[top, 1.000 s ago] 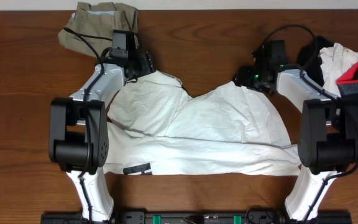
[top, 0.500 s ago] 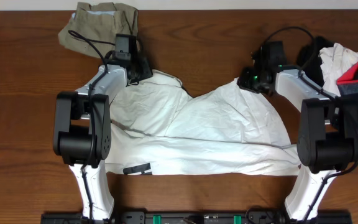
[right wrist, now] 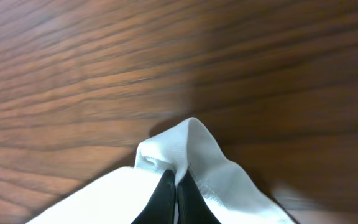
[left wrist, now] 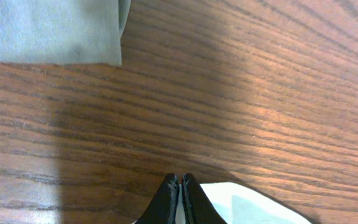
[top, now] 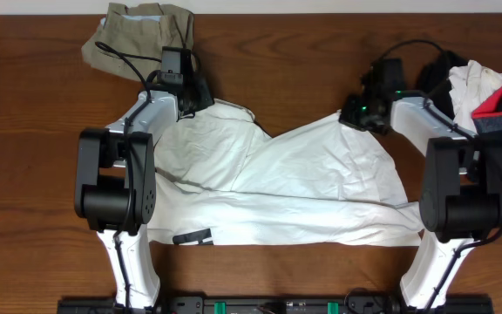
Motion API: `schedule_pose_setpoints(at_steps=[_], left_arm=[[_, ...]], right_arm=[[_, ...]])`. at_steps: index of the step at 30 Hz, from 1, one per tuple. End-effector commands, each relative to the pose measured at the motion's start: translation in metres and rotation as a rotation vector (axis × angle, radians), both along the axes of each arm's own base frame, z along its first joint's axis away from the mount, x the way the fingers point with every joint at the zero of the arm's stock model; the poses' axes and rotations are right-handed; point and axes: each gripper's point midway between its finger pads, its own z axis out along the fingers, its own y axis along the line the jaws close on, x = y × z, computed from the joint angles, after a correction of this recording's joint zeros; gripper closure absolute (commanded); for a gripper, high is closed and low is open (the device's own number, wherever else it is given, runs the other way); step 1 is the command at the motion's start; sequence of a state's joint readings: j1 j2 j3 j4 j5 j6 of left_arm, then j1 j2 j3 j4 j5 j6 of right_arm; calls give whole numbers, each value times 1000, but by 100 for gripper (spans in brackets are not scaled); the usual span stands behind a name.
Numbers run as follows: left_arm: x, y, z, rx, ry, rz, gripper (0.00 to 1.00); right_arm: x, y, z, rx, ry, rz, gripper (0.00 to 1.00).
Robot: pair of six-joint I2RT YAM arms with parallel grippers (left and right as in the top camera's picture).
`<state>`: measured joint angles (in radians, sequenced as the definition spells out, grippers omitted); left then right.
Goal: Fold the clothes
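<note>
Our left fingers (left wrist: pixel 169 200) and right fingers (right wrist: pixel 165 194) each pinch shut on a far corner of the white shirt (top: pixel 303 187). Its body lies behind them, toward us, stretched left-right on the surface (top: pixel 24 174).

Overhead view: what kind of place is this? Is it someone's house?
Probably a robot lab workbench, not a home. At a wooden table, a robot's left end effector and right end effector pinch a white garment, with khaki trousers and a clothes pile waiting nearby.
</note>
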<state>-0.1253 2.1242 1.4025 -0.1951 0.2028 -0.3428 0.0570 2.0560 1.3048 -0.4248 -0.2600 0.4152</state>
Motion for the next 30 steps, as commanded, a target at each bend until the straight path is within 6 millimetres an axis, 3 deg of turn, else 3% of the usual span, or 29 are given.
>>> schedule_pose_setpoints(at_steps=[1, 11, 16, 20, 30], left_arm=[[13, 2, 37, -6, -89, 12, 94], [14, 2, 122, -30, -245, 17, 94], [8, 5, 155, -35, -297, 22, 94], [5, 17, 162, -29, -298, 44, 94], [3, 69, 154, -16, -253, 151, 94]], right_arm=[[11, -18, 6, 22, -11, -54, 99], [26, -29, 35, 133, -32, -70, 99], [30, -41, 46, 132, -28, -95, 99], [32, -52, 54, 130, -19, -114, 99], [32, -81, 62, 124, -10, -176, 99]])
